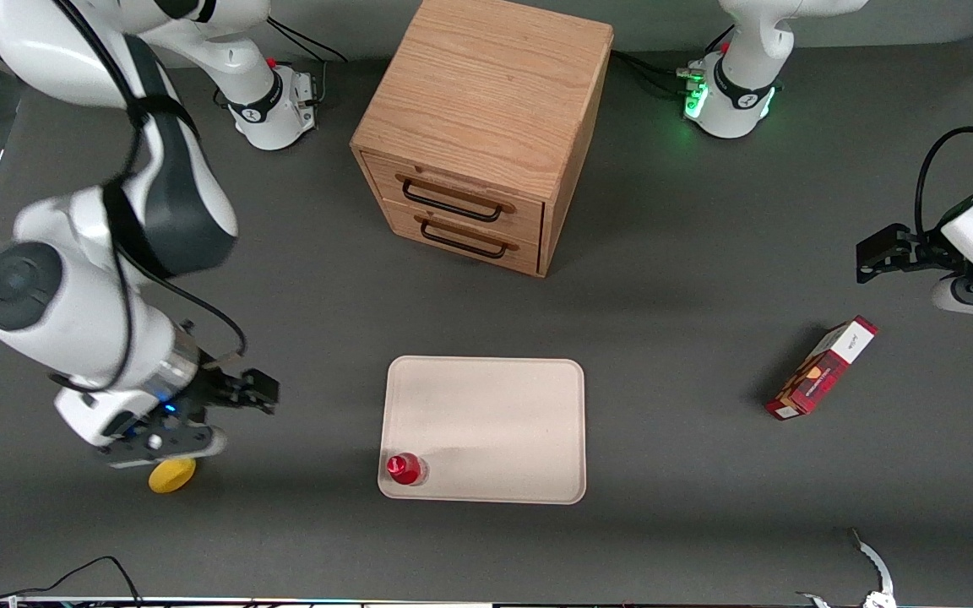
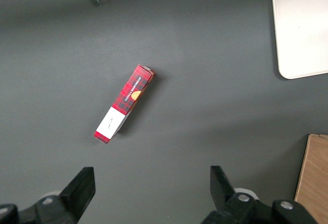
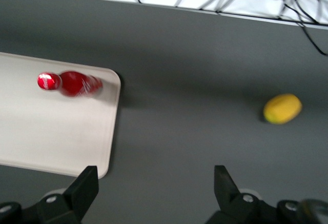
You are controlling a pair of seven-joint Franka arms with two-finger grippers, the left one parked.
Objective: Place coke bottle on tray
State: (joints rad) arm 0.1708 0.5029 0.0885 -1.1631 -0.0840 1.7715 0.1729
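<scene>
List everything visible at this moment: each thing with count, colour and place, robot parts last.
coke bottle: one, red, upright on the tray, in the corner nearest the front camera toward the working arm's end.
tray: one, cream-white, on the table in front of the drawer cabinet.
drawer cabinet: one, light wood, two drawers with dark handles, farther from the front camera than the tray.
lemon: one, yellow, on the table well off to the side of the working arm's gripper.
carton: one, red, lying toward the parked arm's end.
table: one, dark grey.
gripper: two, black, open and empty, apart from the tray, the working arm's high over the table between the tray and the lemon.
</scene>
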